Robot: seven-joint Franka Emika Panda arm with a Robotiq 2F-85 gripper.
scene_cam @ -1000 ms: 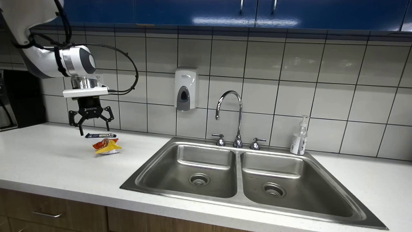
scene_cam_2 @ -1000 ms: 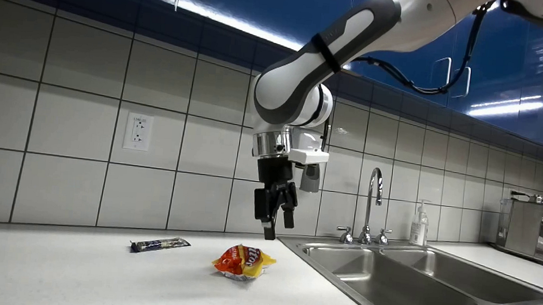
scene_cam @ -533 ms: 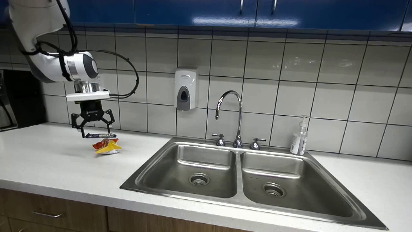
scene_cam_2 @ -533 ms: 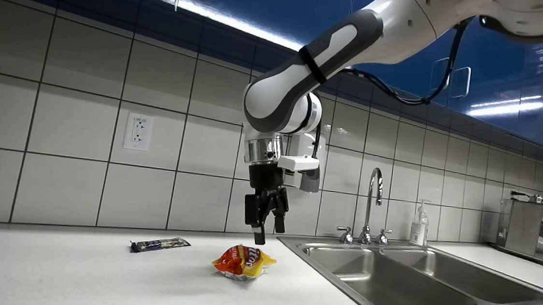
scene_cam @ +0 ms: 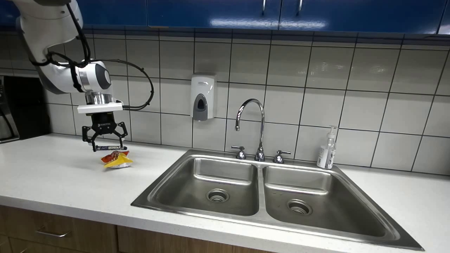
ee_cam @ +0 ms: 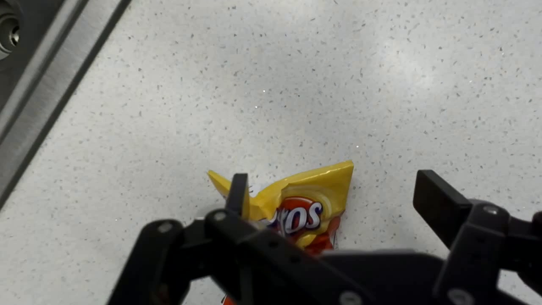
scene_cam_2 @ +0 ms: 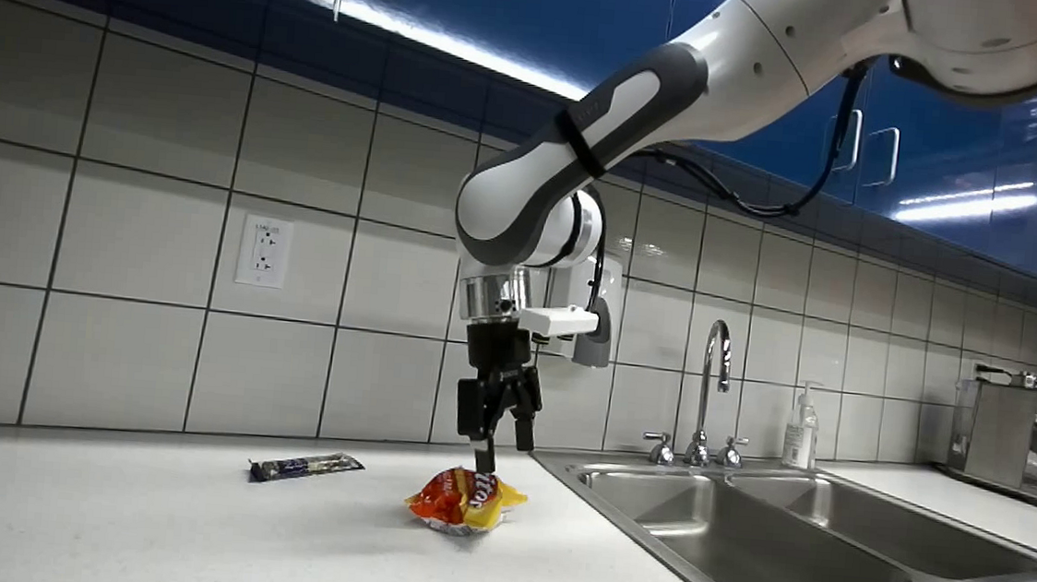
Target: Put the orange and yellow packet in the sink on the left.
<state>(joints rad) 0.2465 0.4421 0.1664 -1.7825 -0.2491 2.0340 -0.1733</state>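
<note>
The orange and yellow packet (scene_cam: 117, 160) lies crumpled on the counter left of the sink; it also shows in an exterior view (scene_cam_2: 456, 501) and in the wrist view (ee_cam: 315, 199). My gripper (scene_cam: 108, 149) is open and empty, pointing down above the packet; it also shows in an exterior view (scene_cam_2: 504, 453). In the wrist view, the packet's yellow end lies between the fingers (ee_cam: 332, 186), nearer the left finger, which overlaps its edge; its lower part is hidden behind the gripper. The fingers do not touch the packet. The left sink basin (scene_cam: 179, 189) shows its bare floor and drain.
A dark, slim wrapped bar (scene_cam_2: 306, 467) lies by the wall behind the packet. The sink rim (ee_cam: 63, 76) shows at the wrist view's upper left. A faucet (scene_cam: 262, 130), a soap bottle (scene_cam: 327, 151) and a wall dispenser (scene_cam: 203, 98) stand around the sink.
My gripper has moved down toward the packet, to the right in an exterior view and to the left in an exterior view. The fingers stay open. The packet has not moved.
</note>
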